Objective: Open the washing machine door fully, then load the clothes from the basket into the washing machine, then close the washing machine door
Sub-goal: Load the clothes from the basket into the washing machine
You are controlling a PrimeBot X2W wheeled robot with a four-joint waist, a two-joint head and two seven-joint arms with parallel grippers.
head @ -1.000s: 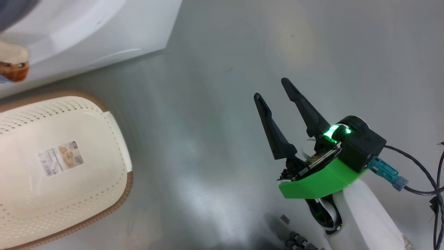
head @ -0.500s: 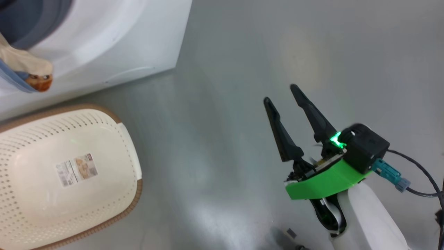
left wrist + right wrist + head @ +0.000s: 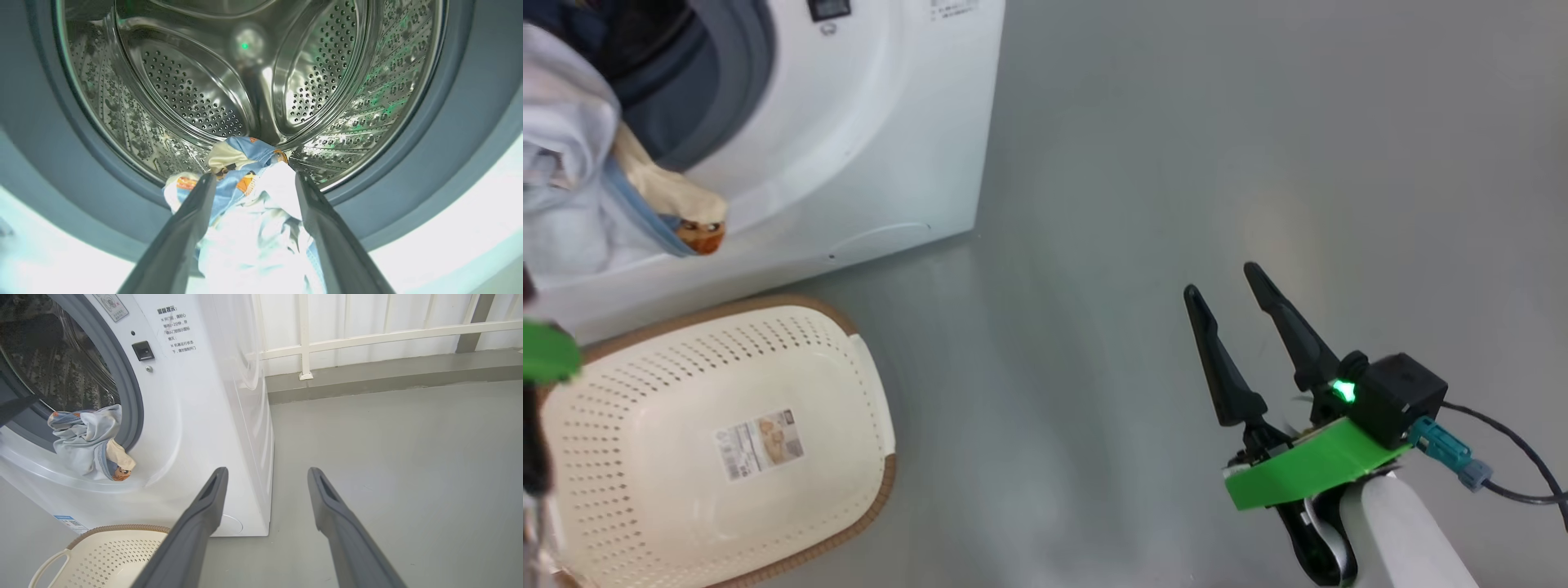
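View swung up; left hand [image 3: 254, 176] gapes wide, clothes [image 3: 88, 445] trailing down the gasket [image 3: 132, 408].

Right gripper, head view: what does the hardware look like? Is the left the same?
Right gripper: two long, tapering black fingers on a bright green bracket, a black boxy module with a green light, a teal connector feeding a black cable, white forearm. Left gripper: same long dark fingers in its wrist view.
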